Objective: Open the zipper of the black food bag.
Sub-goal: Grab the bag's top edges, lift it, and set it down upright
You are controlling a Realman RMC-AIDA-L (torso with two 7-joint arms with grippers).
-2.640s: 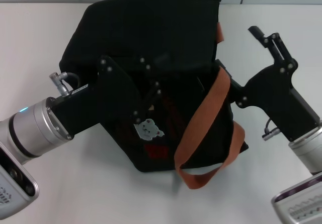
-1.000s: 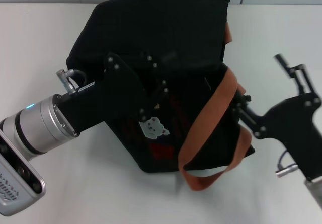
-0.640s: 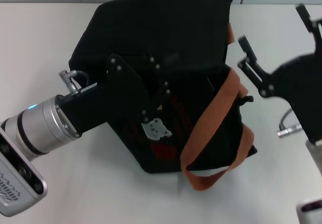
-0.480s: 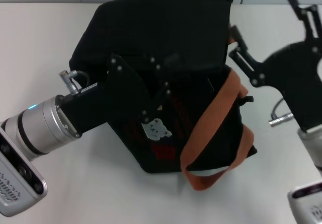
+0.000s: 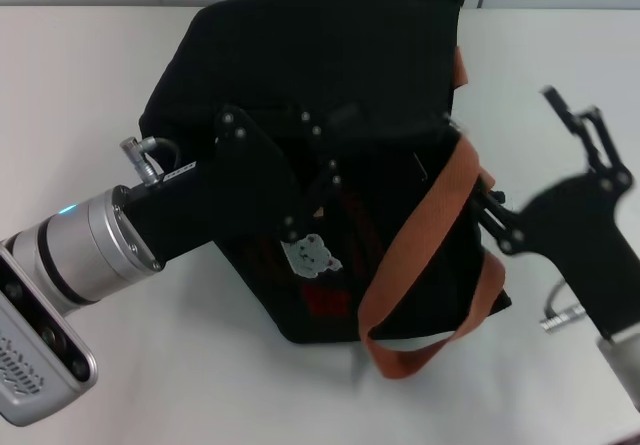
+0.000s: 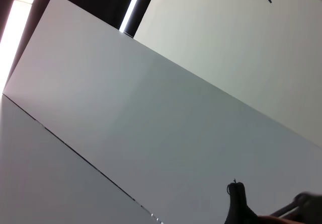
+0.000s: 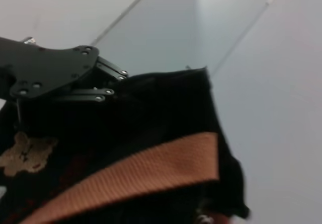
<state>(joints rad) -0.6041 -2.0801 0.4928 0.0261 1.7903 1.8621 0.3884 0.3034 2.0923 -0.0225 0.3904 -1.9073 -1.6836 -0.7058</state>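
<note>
Since half a second ago, our right gripper (image 5: 515,180) has come down from beside the upper right corner of the black food bag (image 5: 330,75) to its right side, and it now touches the bag next to the orange-brown handle (image 5: 420,235). One finger (image 5: 492,217) lies against the fabric there, the other finger (image 5: 575,125) stands far out over the white table (image 5: 80,75), so the claw is widely spread and holds nothing. The bag itself has not shifted in this time.

The bag stands in the middle of the table, leaning, with its front turned toward us; the bear patch (image 5: 308,255) and the red lettering (image 5: 322,295) below it are visible. Our left gripper (image 5: 320,190) is closed on the fabric of the bag and holds it, just above the bear patch. Its fingers are pressed together with the fabric between them, though this is hard to see, because black metal lies on black fabric.

The zipper runs along the top rim of the bag, but we cannot make out it or its pull tab in any view. In the right wrist view we see the handle (image 7: 131,176) crossing the black fabric and the left gripper's links (image 7: 60,78) on the bag.
</note>
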